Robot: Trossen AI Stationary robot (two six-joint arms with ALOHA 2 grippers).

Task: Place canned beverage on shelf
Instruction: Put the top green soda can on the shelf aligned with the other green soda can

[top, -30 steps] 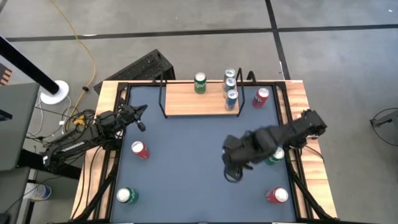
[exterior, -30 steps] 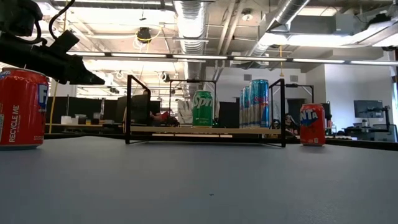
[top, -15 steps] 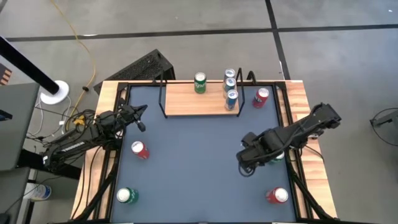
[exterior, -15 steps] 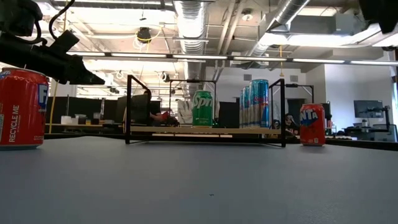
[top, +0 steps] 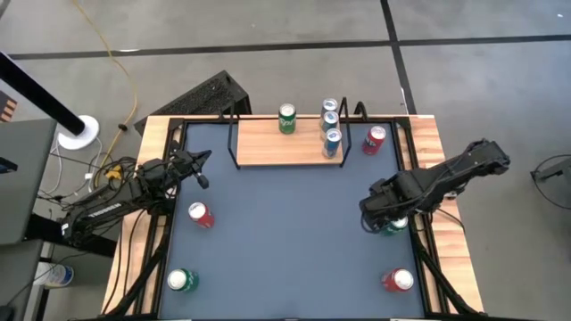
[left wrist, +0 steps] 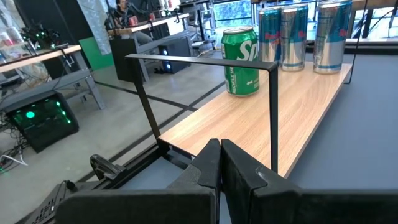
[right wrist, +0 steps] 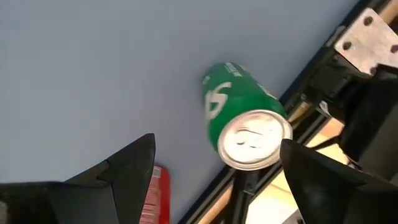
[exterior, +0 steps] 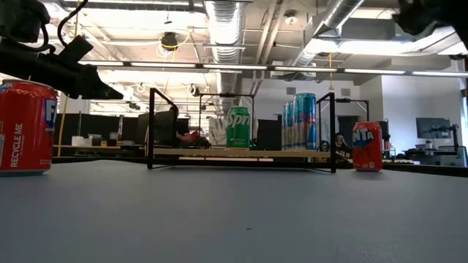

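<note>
Overhead, on the dark blue-grey tabletop (top: 277,232): light-wood shelf with black wire frame (top: 268,143) at the far edge carries four cans, one green (top: 286,119) and three slim blue-silver (top: 331,127). Off the shelf: three red cans (top: 375,139), two green. Right pincer (top: 384,218) hangs wide, empty, over the green can by the right edge (top: 393,225). Left pincer (top: 202,169) shut, parked near the shelf's left end.

Low view: shelf can reads "Spr" (exterior: 238,127); nearest red can (exterior: 25,128) reads "RECYCLE ME".

Left wrist view: closed fingers (left wrist: 214,167) face the shelf.

Right wrist view: green can top (right wrist: 254,140) between spread fingers (right wrist: 124,171).
</note>
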